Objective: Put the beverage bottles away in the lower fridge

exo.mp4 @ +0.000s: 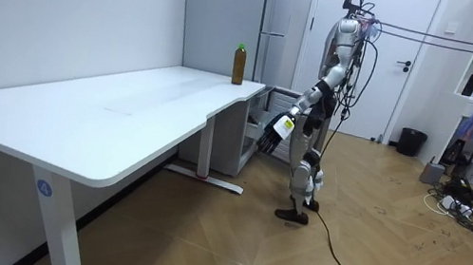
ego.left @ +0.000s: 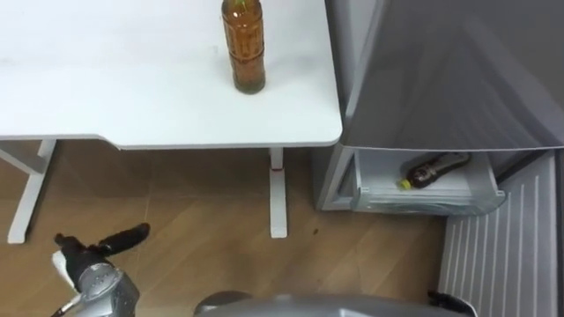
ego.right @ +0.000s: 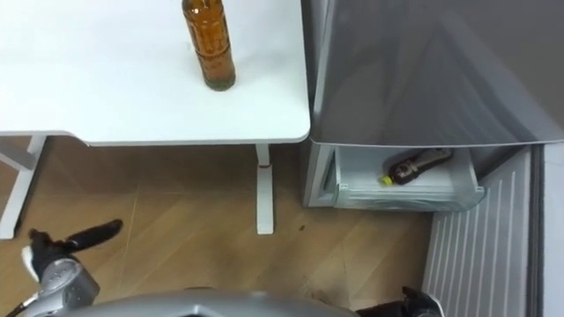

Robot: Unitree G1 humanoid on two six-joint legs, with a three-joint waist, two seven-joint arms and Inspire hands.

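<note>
There, my left hand [ego.left: 97,249] hung loose and empty away from the fridge [ego.left: 441,70], a dark bottle [ego.left: 434,170] lying in its drawer [ego.left: 423,199], an amber bottle [ego.left: 244,48] upright on the table [ego.left: 132,88] alongside.

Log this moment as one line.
amber bottle: upright on white table | dark bottle: lying in open fridge drawer | left hand: open, empty

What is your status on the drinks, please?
Status: left hand open, empty; right hand low, state unclear. One dark bottle lying in the open fridge drawer; amber bottle upright on the table. Nothing blocking the drawer.
</note>
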